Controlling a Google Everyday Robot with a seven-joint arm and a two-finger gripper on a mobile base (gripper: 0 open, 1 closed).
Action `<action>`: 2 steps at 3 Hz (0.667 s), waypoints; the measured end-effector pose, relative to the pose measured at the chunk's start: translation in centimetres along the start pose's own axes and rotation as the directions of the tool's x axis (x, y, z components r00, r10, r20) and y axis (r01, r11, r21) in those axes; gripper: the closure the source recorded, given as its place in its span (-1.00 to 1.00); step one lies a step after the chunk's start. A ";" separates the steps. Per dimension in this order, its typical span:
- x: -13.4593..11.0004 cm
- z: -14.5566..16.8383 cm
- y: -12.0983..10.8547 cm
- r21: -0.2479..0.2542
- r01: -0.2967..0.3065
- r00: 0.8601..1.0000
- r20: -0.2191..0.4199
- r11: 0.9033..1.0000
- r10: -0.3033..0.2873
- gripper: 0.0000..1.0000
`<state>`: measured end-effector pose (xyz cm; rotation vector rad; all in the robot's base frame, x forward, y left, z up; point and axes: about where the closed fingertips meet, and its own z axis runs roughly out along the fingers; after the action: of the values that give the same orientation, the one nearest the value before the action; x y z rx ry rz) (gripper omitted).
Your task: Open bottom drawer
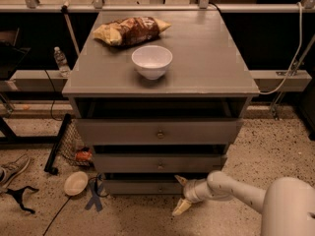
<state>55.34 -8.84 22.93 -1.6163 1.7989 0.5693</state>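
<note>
The grey wooden cabinet [162, 73] has three drawers. The bottom drawer [140, 187] is the lowest, narrowest front, just above the floor, with a small round knob [158, 187]. It sticks out only slightly. My gripper [179, 194] is at the end of the white arm [231, 188] that comes in from the lower right. It is open, with one fingertip [180, 180] just right of the drawer's knob and the other fingertip [179, 209] lower over the floor. It holds nothing.
A white bowl [152, 61] and a chip bag [130, 30] sit on the cabinet top. On the floor at left lie a small bowl [75, 183], a blue ribbon-like item [94, 196], a shoe [12, 168] and a wire basket [74, 144]. A water bottle [60, 61] stands on the left ledge.
</note>
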 end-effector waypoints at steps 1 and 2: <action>0.8 0.7 -1.2 0.009 0.024 1.000 -0.006 1.000 -0.024 -1.00; 3.4 5.8 0.0 -0.086 0.037 0.999 -0.006 0.996 -0.037 -1.00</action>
<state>56.21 -7.20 16.46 -1.7075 1.7678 0.6319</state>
